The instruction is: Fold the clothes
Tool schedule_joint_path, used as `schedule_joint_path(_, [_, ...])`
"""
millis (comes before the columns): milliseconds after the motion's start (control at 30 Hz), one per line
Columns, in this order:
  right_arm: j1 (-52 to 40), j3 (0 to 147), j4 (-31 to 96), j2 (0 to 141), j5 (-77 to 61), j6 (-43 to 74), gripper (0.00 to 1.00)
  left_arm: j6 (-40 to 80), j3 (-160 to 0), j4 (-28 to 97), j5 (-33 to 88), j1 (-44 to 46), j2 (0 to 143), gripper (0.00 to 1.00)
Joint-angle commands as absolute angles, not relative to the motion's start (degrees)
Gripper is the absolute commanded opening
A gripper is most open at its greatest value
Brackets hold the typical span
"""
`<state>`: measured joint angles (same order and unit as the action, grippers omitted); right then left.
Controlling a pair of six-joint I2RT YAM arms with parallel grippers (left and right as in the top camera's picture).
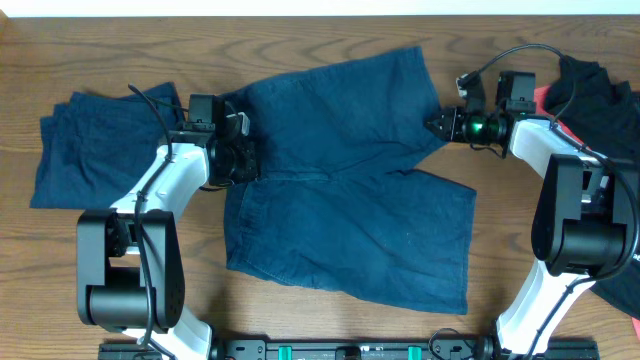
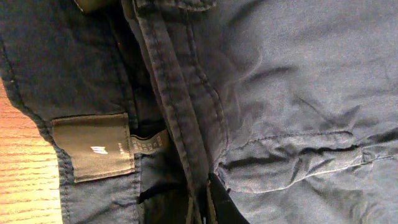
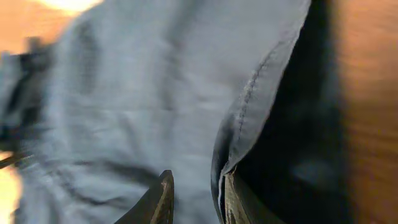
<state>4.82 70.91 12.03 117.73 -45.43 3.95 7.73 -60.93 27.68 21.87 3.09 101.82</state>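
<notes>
Shorts, waistband in left gripper, right gripper part open at hem

The overhead view is lit evenly and softly and is sharp throughout; only faint shadows are cast on the tabletop. The left wrist view is dimmer but in focus, and the label is rendered crisply. The right wrist view is blurred in the background, with glare blown out at the upper left and deep shadow right of the shorts.

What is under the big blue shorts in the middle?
The wooden table shows around most of the shorts. The cloth is spread out and hides whatever is beneath it, so anything under there cannot be seen.
</notes>
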Motion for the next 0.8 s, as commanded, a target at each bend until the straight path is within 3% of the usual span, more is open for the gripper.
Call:
schedule_joint_path(0, [6.0, 71.2, 10.9, 118.2, -59.3, -0.3, 0.27, 8.3, -60.6, 28.0, 20.9, 2.8, 101.8, 0.05])
schedule_joint_path(133, [8.2, 71.3, 10.9, 118.2, -59.0, -0.2, 0.31, 8.3, -60.6, 28.0, 20.9, 2.8, 101.8, 0.06])
schedule_joint_path(300, [11.6, 71.3, 9.9, 117.9, -47.7, 4.6, 0.36, 8.3, -60.6, 28.0, 20.9, 2.8, 101.8, 0.06])
schedule_joint_path(533, [17.0, 71.3, 6.2, 117.8, -36.3, 12.0, 0.33, 8.3, -60.6, 28.0, 20.9, 2.8, 101.8, 0.06])
schedule_joint_path(633, [17.1, 71.2, 8.0, 117.8, -32.3, 8.7, 0.27, 8.3, -60.6, 28.0, 20.9, 2.8, 101.8, 0.06])
schedule_joint_path(767, [15.5, 71.2, 12.7, 117.8, -32.1, 0.3, 0.28, 8.3, -60.6, 28.0, 20.9, 2.8, 101.8, 0.06])
